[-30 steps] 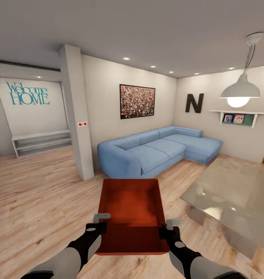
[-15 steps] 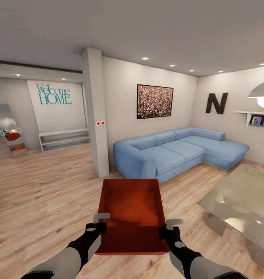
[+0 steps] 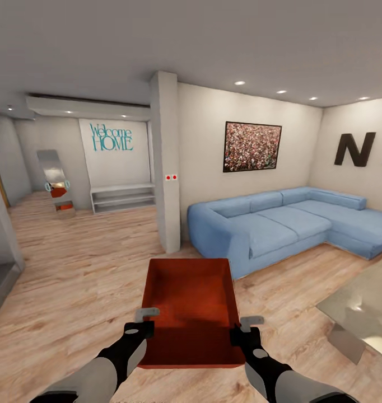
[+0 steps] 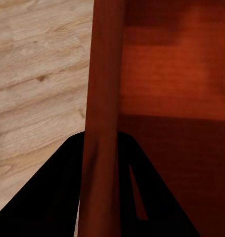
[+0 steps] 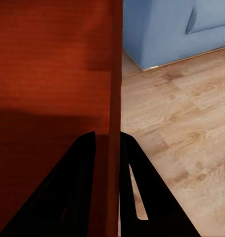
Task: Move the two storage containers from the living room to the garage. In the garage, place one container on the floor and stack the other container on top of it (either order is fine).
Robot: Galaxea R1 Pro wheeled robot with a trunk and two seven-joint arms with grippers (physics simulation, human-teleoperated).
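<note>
Room: living room, wood-plank floor (image 3: 73,268); the whole view has swung leftward since a second ago, so sofa (image 3: 280,224) and pillar (image 3: 167,162) sit further right (camera turning, not furniture), and a hallway with a leaning mirror (image 3: 55,182) has opened up, likely the way out toward the garage.

Item: storage container (image 3: 191,302), carried level above the floor, unchanged in the grip.

Left end effector (image 3: 141,322): clamped on its left wall.

Right end effector (image 3: 242,327): clamped on its right wall.
</note>
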